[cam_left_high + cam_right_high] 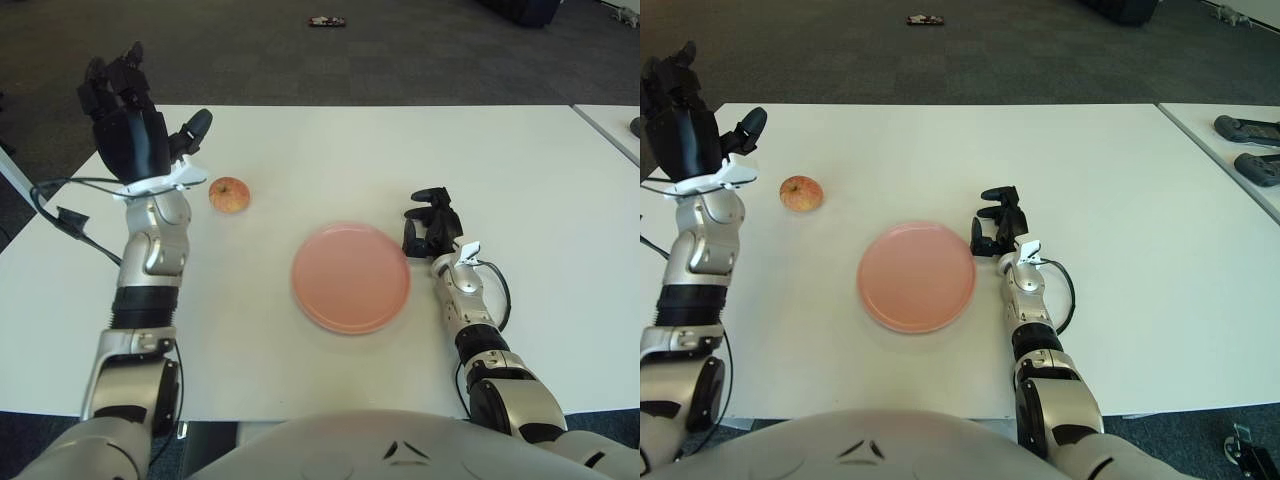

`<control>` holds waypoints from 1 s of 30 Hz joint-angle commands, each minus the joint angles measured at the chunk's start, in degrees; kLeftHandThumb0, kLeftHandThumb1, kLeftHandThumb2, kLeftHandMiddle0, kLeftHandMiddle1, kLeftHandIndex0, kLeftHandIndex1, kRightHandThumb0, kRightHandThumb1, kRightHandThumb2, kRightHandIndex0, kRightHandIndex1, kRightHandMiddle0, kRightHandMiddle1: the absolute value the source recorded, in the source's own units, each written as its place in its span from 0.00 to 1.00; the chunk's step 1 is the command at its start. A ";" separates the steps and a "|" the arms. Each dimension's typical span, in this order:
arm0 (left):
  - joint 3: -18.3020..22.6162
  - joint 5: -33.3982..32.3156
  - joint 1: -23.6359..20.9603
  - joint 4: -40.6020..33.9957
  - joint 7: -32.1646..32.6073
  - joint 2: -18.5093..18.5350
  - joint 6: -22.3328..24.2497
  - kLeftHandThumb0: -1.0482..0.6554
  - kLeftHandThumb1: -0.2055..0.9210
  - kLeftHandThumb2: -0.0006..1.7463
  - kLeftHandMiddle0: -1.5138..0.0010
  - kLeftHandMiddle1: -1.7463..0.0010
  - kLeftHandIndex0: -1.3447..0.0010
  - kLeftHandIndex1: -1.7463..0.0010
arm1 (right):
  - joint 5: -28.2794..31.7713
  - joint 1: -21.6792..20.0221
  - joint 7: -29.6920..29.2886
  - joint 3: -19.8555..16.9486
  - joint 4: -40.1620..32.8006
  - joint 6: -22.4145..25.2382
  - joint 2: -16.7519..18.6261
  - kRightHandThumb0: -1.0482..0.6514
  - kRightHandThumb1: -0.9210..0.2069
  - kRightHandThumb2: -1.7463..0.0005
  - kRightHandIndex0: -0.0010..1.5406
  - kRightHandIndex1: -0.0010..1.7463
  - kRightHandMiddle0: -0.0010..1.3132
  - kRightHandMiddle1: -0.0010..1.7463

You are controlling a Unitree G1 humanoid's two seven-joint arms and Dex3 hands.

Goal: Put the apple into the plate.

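A red-yellow apple [229, 194] lies on the white table [340, 150], left of and a little behind the pink plate [350, 277]. My left hand [135, 130] is raised above the table, to the left of the apple and apart from it, fingers spread and holding nothing. My right hand [431, 224] shows just right of the plate's far edge, its fingers curled with nothing in them.
A black cable [70, 210] trails from my left forearm over the table's left edge. A second table [1230, 130] at the right carries two dark controllers [1248, 130]. Dark carpet lies beyond the far edge, with a small object [326, 21] on it.
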 commanded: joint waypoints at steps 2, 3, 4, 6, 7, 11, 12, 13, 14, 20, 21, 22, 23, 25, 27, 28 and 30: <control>-4.26 -0.53 -5.55 7.47 -6.00 3.65 -1.68 0.01 1.00 0.40 0.98 0.79 1.00 0.65 | 0.34 -0.19 0.07 -0.10 1.72 0.86 0.44 0.93 0.67 0.14 0.48 1.00 0.72 1.00; -4.93 -0.62 -6.41 8.76 -6.88 4.20 -1.88 0.01 1.00 0.41 0.98 0.79 1.00 0.65 | 0.44 -0.27 0.24 -0.13 1.84 0.76 0.44 0.93 0.67 0.14 0.48 1.00 0.72 1.00; -5.74 -1.06 -7.34 10.19 -9.06 4.74 -1.79 0.01 1.00 0.42 0.98 0.79 1.00 0.65 | 0.39 -0.34 0.17 -0.12 1.99 0.58 0.51 0.93 0.67 0.14 0.48 1.00 0.72 1.00; -7.02 -1.84 -8.75 12.20 -12.58 5.46 -1.39 0.01 1.00 0.43 0.99 0.80 1.00 0.67 | 0.26 -0.52 -0.07 -0.15 2.31 0.29 0.62 0.93 0.68 0.14 0.48 1.00 0.72 1.00; -7.51 -2.16 -9.27 12.89 -13.85 5.70 -1.17 0.00 1.00 0.43 0.99 0.82 1.00 0.69 | 0.21 -0.62 -0.18 -0.17 2.47 0.18 0.65 0.93 0.68 0.14 0.48 1.00 0.72 1.00; -10.37 -2.91 -12.26 17.04 -21.07 6.15 0.73 0.01 1.00 0.45 1.00 0.85 1.00 0.74 | 0.43 -0.99 -0.03 -0.36 3.17 -0.09 0.73 0.93 0.68 0.13 0.48 1.00 0.73 1.00; -11.34 -3.03 -13.32 19.53 -22.52 6.16 0.40 0.01 1.00 0.45 1.00 0.85 1.00 0.75 | 0.64 -1.09 0.26 -0.43 3.37 -0.19 0.77 0.93 0.68 0.13 0.48 1.00 0.73 1.00; -12.05 -3.15 -14.07 21.29 -23.46 6.20 0.15 0.01 1.00 0.46 1.00 0.86 1.00 0.78 | 0.77 -1.16 0.46 -0.50 3.53 -0.27 0.81 0.93 0.68 0.13 0.48 1.00 0.73 1.00; -13.11 -3.14 -15.34 24.66 -24.63 6.22 -0.59 0.01 1.00 0.47 1.00 0.86 1.00 0.79 | 0.99 -1.24 0.81 -0.59 3.72 -0.43 0.86 0.93 0.68 0.13 0.48 1.00 0.73 1.00; -18.11 -3.13 -21.14 35.87 -33.48 7.07 -2.02 0.01 1.00 0.52 1.00 0.73 1.00 0.90 | 1.82 -1.81 2.09 -1.24 5.01 -1.42 1.04 0.93 0.68 0.13 0.48 1.00 0.73 1.00; -19.06 -3.07 -21.89 37.34 -35.34 7.11 -2.30 0.01 1.00 0.53 1.00 0.68 1.00 0.93 | 1.87 -1.87 2.13 -1.29 5.15 -1.55 1.05 0.93 0.68 0.13 0.48 1.00 0.73 1.00; -19.75 -3.12 -22.44 38.49 -36.41 7.13 -2.59 0.01 1.00 0.54 1.00 0.66 1.00 0.94 | 1.92 -1.92 2.15 -1.30 5.28 -1.65 1.04 0.93 0.68 0.13 0.48 1.00 0.72 1.00; -20.23 -3.19 -22.85 39.29 -37.07 7.16 -2.80 0.01 1.00 0.55 1.00 0.63 1.00 0.96 | 1.97 -1.96 2.17 -1.30 5.39 -1.74 1.03 0.93 0.68 0.13 0.48 1.00 0.72 1.00; -21.15 -3.42 -23.39 40.50 -38.93 7.07 -2.88 0.01 1.00 0.55 1.00 0.62 1.00 0.97 | 1.85 -2.00 1.97 -1.24 5.50 -1.92 0.98 0.93 0.68 0.13 0.48 1.00 0.72 1.00; -21.78 -3.63 -23.76 41.44 -40.16 6.93 -2.94 0.01 1.00 0.56 1.00 0.68 1.00 0.99 | 1.72 -2.03 1.79 -1.21 5.58 -2.06 0.95 0.93 0.68 0.13 0.48 1.00 0.72 1.00; -22.29 -3.53 -23.92 42.22 -40.62 6.65 -2.93 0.01 1.00 0.56 1.00 0.71 1.00 0.99 | 1.68 -2.03 1.73 -1.20 5.61 -2.13 0.94 0.93 0.68 0.13 0.48 1.00 0.72 1.00; -22.97 -3.50 -24.18 43.21 -41.02 6.37 -2.96 0.01 1.00 0.56 1.00 0.73 1.00 1.00 | 1.65 -2.06 1.68 -1.20 5.68 -2.24 0.93 0.93 0.68 0.13 0.48 1.00 0.72 1.00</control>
